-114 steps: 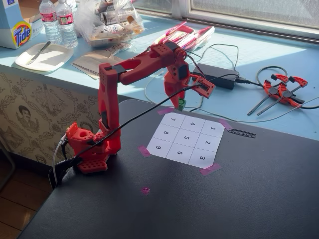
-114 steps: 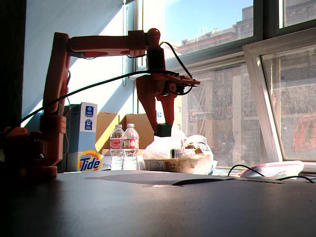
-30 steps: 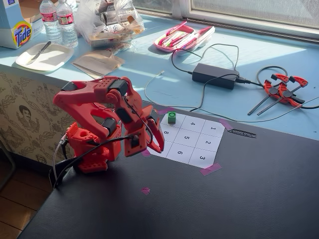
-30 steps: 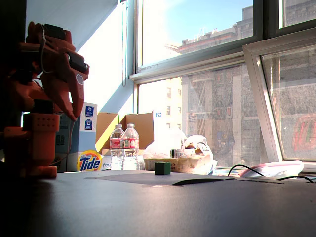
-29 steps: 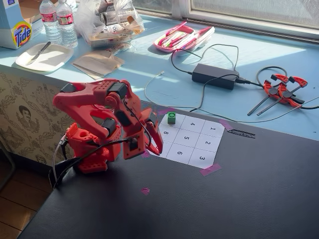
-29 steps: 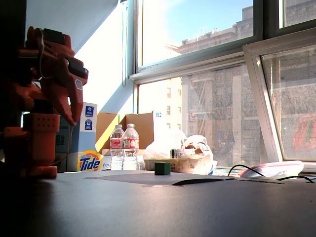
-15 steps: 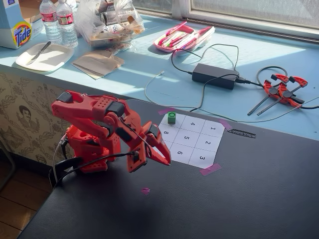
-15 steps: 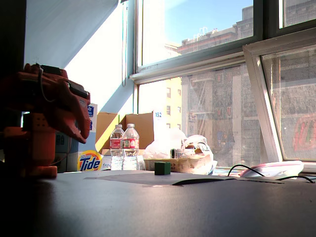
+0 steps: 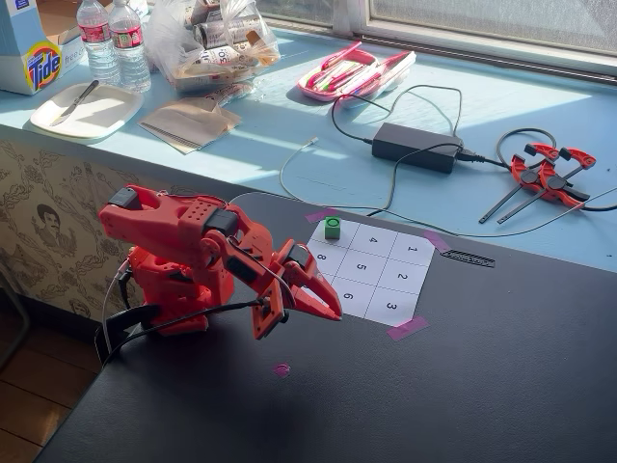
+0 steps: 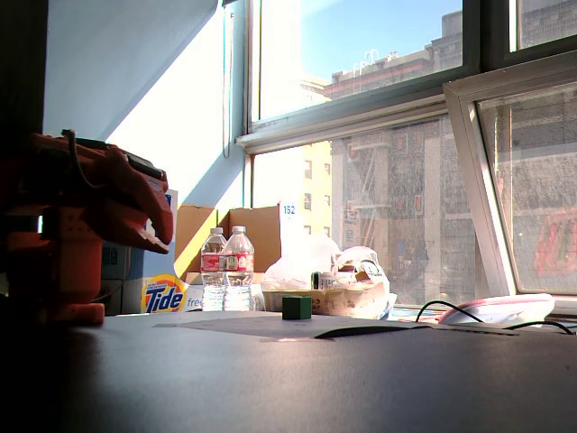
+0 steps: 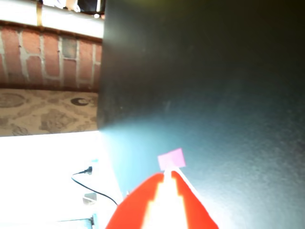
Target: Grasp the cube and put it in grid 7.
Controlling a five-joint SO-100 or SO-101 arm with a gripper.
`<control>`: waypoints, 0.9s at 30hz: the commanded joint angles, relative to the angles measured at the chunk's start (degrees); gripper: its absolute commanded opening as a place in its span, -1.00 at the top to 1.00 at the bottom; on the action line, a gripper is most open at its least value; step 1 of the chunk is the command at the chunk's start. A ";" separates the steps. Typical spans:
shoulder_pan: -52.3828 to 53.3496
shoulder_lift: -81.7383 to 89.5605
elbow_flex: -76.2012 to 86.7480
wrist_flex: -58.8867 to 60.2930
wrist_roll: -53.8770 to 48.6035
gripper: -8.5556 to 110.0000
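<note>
Since the earlier frame the gripper (image 9: 328,311) has been lowered; with cube (image 9: 332,228) on grid 7 (image 9: 326,237), jaws seem closed, best parked clear.

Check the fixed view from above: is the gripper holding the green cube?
No. The cube sits alone on grid 7 of the numbered sheet, while the gripper is folded back near the arm's base, apart from it.

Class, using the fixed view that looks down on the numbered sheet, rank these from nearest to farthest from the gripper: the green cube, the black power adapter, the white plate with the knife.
1. The green cube, up and right of the gripper, on the sheet's corner cell.
2. The black power adapter, farther up-right on the blue surface.
3. The white plate, far upper left.
</note>
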 commanded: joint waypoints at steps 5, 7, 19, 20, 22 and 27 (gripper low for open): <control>-0.88 2.20 4.04 0.70 0.62 0.86; -1.05 3.43 4.04 2.37 0.62 0.86; -1.23 4.39 4.13 8.61 1.14 0.85; -1.23 4.39 4.22 9.40 1.14 0.85; -1.23 4.39 4.22 10.99 1.14 0.85; -1.23 4.39 4.22 15.21 1.14 0.85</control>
